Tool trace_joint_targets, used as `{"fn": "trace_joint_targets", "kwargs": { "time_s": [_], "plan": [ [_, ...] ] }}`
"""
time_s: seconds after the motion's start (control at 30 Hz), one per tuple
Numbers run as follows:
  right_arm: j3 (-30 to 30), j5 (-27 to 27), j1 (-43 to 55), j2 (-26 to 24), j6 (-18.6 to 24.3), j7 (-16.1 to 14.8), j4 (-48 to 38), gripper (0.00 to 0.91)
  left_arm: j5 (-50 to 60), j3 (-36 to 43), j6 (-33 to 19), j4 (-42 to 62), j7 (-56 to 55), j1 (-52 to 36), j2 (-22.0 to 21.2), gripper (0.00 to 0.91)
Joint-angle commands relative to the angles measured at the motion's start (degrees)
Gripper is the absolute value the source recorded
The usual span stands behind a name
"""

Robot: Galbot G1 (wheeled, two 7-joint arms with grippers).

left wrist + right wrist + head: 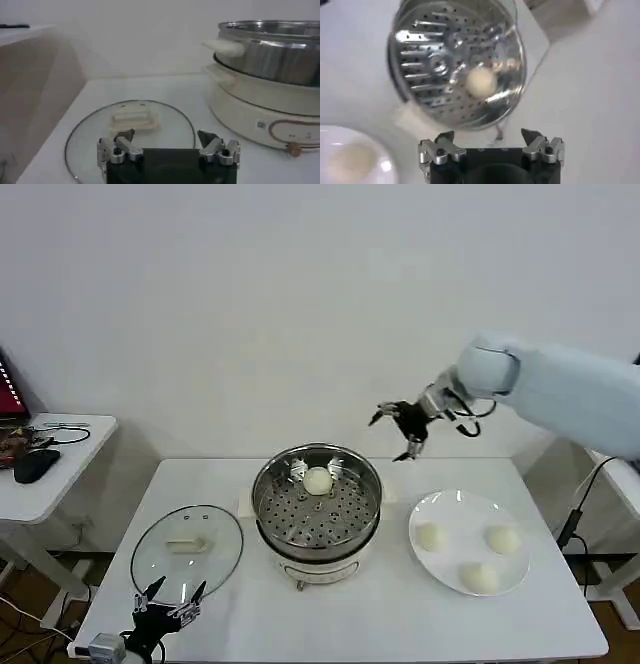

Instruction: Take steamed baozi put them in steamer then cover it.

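Table point(380, 624): white top carrying the steamer, the cover and a plate.
Steamer point(317, 504): steel pot on a cream base, at the middle of the table; its perforated tray is uncovered. In the left wrist view its wall and side handle point(270, 50) rise beside the cover.
Bun in steamer point(317, 480): one baozi lies on the tray, toward the far side; the right wrist view looks down on it point(481, 81) from above.
Plate point(445, 509): flat and white, just right of the steamer, apart from it.
Buns on plate: three baozi, one at the left point(431, 536), one at the right point(503, 539), one nearest the front edge point(481, 577); none touches another.
Cover point(187, 549): glass lid lying flat on the table, left of the steamer, its cream handle point(186, 545) upward.
Right gripper point(398, 431): raised in the air behind and to the right of the steamer, above the table's far edge; fingers spread apart, holding nothing. Its fingertips point(442, 140) show wide apart in the right wrist view.
Left gripper point(167, 603): low at the table's near left edge, just in front of the cover; fingers point(125, 137) released and spread, grasping nothing.
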Motion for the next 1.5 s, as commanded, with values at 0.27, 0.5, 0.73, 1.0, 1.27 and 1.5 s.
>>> {"fn": "trace_joint_targets", "kwargs": {
  "time_s": [0.27,0.5,0.73,1.0,1.27,1.5],
  "plan": [
    [-4.6,3.0,-5.6,-5.2,-7.9,-1.3,0.8,0.907,-0.1,-0.3,0.0,-0.3,-0.1,0.3,-0.5,0.907],
    [-3.2,1.4,-10.3,-5.4,-8.2,-1.9,-1.2,0.907,-0.4,-0.8,0.1,-0.4,-0.1,0.3,-0.7,0.907],
    [-0.7,-0.9,-15.5,-5.3,-8.2,-2.1,-2.3,0.907,-0.8,-1.4,0.2,-0.4,-0.2,0.3,-0.6,0.907],
    [2.1,-2.3,-19.8,-4.4,-8.4,-1.8,-5.3,0.907,-0.7,-1.5,0.3,-0.7,-0.2,0.6,-0.8,0.907],
    [5.5,-3.4,-23.3,-2.8,-8.4,-1.2,-8.6,0.907,-0.7,-1.9,0.4,-1.0,-0.2,1.1,-0.9,0.907],
    [7.6,-4.7,-25.6,-1.3,-8.2,-1.3,-11.4,0.907,-0.7,-1.7,0.4,-0.9,-0.1,1.4,-1.0,0.907]
  ]
}}
